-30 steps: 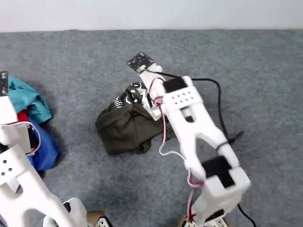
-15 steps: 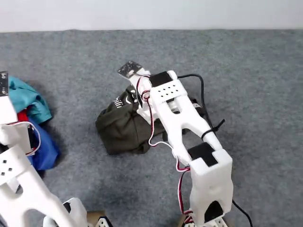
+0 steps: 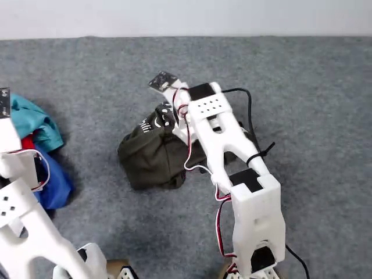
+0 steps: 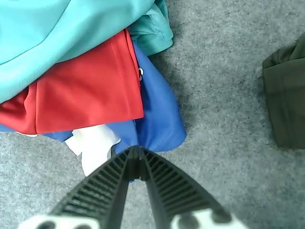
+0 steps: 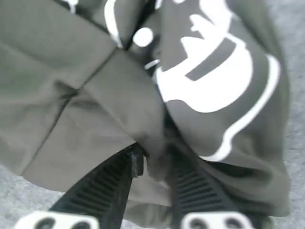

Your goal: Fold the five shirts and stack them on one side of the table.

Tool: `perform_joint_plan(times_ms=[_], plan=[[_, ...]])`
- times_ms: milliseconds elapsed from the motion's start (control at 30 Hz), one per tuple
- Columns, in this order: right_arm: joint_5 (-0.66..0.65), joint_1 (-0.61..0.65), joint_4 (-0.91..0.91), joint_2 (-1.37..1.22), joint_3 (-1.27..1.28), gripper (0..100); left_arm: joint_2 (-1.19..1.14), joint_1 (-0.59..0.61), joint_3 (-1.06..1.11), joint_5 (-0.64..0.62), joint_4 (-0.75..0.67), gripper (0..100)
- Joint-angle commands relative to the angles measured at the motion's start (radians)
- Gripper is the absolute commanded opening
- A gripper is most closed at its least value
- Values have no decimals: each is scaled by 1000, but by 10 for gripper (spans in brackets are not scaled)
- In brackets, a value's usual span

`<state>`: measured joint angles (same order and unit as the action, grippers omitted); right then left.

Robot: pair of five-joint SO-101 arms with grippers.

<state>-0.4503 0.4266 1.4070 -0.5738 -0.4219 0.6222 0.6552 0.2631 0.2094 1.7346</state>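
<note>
Fabric of the olive shirt (image 3: 152,156) bunched in a loose heap just toward 9 o'clock from the middle of the grey table (image 3: 302,87), one fold at its 2 o'clock edge nipped tight between the fingers of the right gripper (image 5: 153,164), likely to drag that layer out flat for folding. Out at the 9 o'clock edge, teal shirt (image 4: 57,28), red shirt (image 4: 81,95), blue shirt (image 4: 159,119) and white cloth (image 4: 95,145) heaped together, seemingly awaiting their turn. Left gripper (image 4: 138,160) poised well above the blue one, fingers pressed together on nothing, probably kept clear.
</note>
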Motion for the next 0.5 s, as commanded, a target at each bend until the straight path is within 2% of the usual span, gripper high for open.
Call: perform_joint_plan(times_ms=[0, 467], plan=[[-54, -30, 36, 15, -51, 17, 21, 3, -4, -8, 20, 6], [-68, -35, 360, 226, -384, 10, 21, 2, -4, -9, 20, 6]])
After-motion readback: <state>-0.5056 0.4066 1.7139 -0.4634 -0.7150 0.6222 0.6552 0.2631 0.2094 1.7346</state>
